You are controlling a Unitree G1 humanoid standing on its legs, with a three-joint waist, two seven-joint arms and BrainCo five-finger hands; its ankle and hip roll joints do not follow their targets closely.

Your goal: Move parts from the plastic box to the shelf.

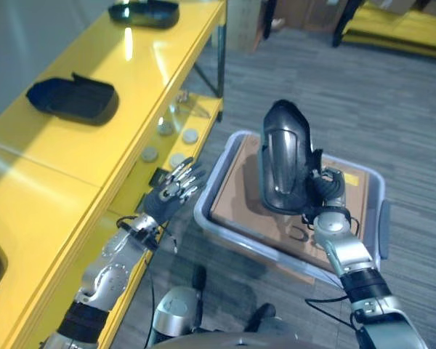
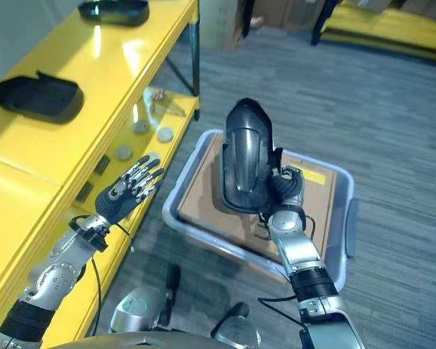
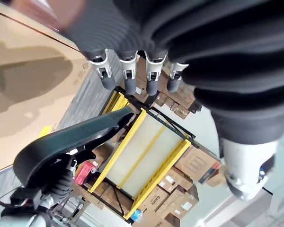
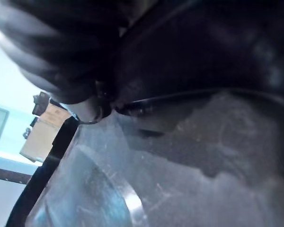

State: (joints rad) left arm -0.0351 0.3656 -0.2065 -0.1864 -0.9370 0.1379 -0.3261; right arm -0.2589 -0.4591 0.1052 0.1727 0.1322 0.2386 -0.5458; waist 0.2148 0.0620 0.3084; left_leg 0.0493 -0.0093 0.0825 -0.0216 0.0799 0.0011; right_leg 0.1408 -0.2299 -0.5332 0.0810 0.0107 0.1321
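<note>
R hand (image 1: 327, 190) grips black part (image 1: 283, 156), upright above plastic box (image 1: 378, 190). L hand (image 1: 176, 187) open, near shelf (image 1: 102, 153). Swing it over w/o clipping shelf edge; lay flat.

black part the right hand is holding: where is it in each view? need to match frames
Left eye view: black part right of centre, upright over the plastic box, gripped by the right hand.
Right eye view: centre, over the box.
Left wrist view: lower left, past the open left hand.
Right wrist view: very close, across most of the picture.
Shared landmark: the box's cardboard liner, also in the left wrist view.
</note>
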